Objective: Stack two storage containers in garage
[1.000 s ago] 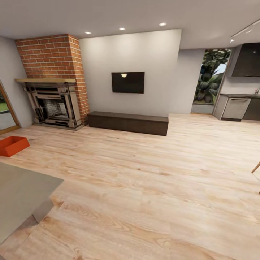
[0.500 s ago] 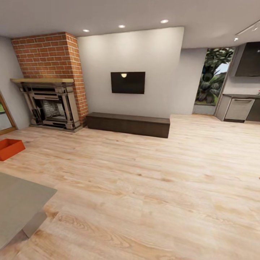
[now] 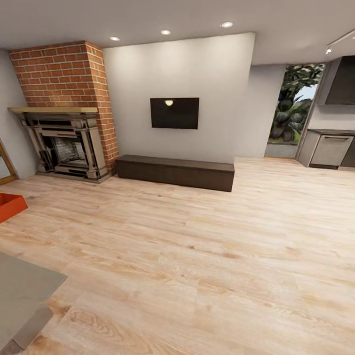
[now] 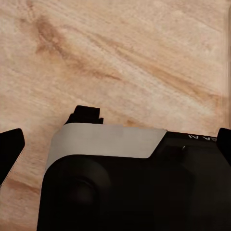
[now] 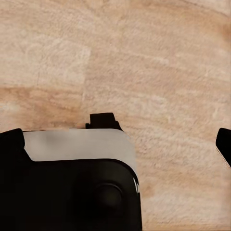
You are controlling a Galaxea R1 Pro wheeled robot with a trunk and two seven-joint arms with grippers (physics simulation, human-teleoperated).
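Observation:
I am in the living room, over its light wood-plank floor (image 3: 197, 256). One orange-red storage container (image 3: 9, 206) rests on the planks at the far left and is cut off by the picture's edge. In the left wrist view my left gripper (image 4: 117, 144) hangs over bare planks, its dark fingertips (image 4: 9, 149) spread wide with nothing between them. My right gripper (image 5: 117, 142) is likewise open over the wood floor, one fingertip (image 5: 224, 145) showing at each side edge of the frame. The garage is out of view.
A brick fireplace (image 3: 66, 113) stands at the back left. A low dark console (image 3: 175, 171) sits under a wall-mounted TV (image 3: 174, 113). A grey flat-topped piece of furniture (image 3: 19, 296) fills the near left corner. Kitchen cabinets (image 3: 330, 148) and a tall window (image 3: 292, 113) are at the back right.
The whole head view has shifted, so the camera has moved. The container and the grey furniture now sit closer to the picture's left edge. Nothing in the room itself has moved.

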